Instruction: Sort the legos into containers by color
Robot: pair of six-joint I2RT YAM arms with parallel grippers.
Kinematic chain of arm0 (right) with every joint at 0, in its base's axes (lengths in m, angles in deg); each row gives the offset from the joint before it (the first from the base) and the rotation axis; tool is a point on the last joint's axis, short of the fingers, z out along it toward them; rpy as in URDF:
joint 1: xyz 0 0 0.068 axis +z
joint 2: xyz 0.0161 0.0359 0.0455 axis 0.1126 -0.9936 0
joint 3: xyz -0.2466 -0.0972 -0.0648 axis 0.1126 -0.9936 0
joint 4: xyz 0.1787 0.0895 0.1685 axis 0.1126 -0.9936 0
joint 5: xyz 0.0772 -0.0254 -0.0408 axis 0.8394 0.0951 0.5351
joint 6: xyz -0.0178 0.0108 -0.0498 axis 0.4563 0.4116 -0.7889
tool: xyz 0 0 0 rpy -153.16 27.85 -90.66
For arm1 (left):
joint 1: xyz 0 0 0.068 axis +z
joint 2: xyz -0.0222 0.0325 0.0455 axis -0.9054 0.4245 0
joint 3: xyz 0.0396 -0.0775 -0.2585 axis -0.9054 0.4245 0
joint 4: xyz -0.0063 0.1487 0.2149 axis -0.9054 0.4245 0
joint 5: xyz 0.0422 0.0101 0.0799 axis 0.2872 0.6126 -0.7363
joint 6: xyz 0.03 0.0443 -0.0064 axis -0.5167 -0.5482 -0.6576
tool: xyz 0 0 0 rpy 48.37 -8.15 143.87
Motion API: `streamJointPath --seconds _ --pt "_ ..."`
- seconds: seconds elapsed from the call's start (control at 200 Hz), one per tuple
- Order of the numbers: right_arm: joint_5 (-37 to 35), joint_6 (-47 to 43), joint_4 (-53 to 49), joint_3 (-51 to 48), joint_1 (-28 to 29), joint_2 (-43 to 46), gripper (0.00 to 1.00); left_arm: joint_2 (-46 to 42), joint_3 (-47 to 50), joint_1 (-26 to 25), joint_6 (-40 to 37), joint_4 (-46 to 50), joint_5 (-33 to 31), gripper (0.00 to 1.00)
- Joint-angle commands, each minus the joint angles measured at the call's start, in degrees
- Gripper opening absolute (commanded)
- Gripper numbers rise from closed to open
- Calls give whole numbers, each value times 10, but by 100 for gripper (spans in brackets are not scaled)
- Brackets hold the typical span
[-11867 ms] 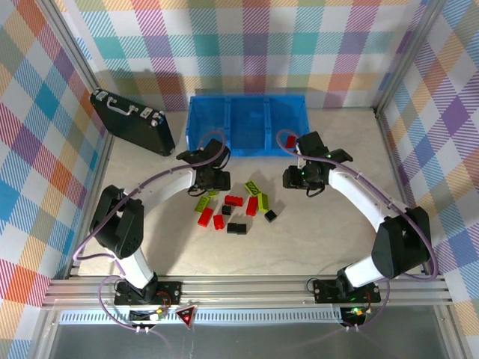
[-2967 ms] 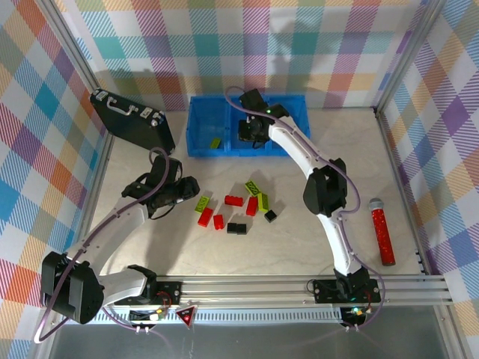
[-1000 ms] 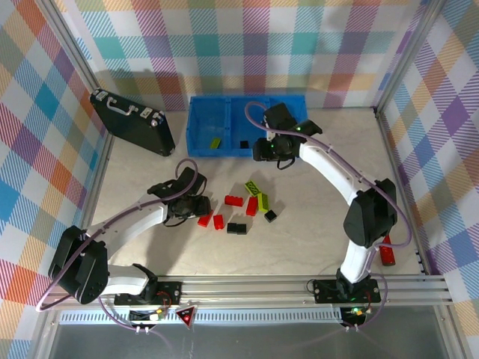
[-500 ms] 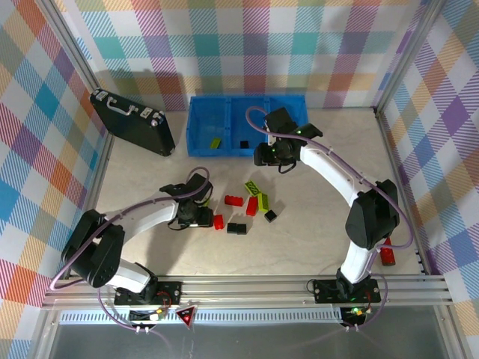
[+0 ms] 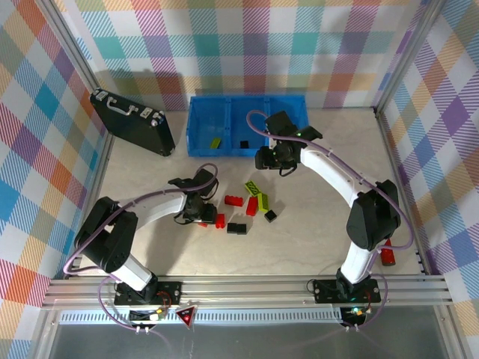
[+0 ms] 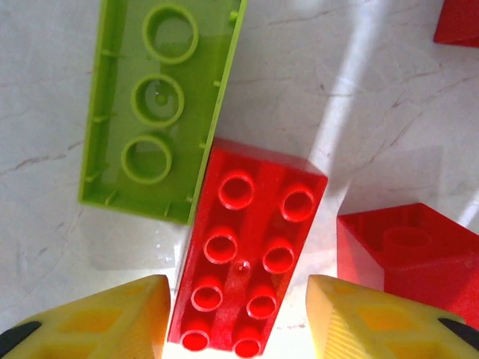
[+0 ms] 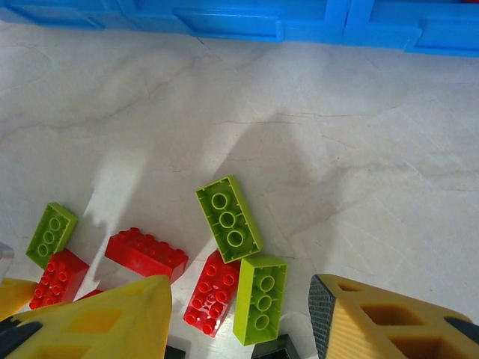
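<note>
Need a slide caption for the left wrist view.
Left gripper, open, straddles a studs-up red brick beside an upturned lime brick.

Pastel plaid walls [image 5: 247, 45] enclose a pale marbled tabletop [image 5: 299, 247] framed in aluminium rails [image 5: 247, 288].

My left arm: folded low across the lower left; left gripper [image 5: 200, 213] at centre, pointing down, yellow fingers [image 6: 112, 318] apart. My right arm: arched up the right side; right gripper [image 5: 271, 158] upper centre, jaws apart.
</note>
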Motion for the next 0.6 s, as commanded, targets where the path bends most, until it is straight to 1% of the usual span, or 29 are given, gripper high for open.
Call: streamJointPath --seconds 0.0,0.145,0.24,0.435,0.595 --pt "9 10 -3 -8 -1 25 53 13 -17 -6 -13 9 -2 49" --pt "7 10 -3 -11 -1 27 53 27 -26 -6 -13 4 2 46" --pt "9 13 0 -12 -1 26 53 39 -32 -6 -12 4 3 42" --pt "18 18 1 -12 -1 23 53 39 -36 -7 -10 3 5 34" --pt "18 18 3 -11 -1 21 53 40 -35 -8 -7 4 2 30"
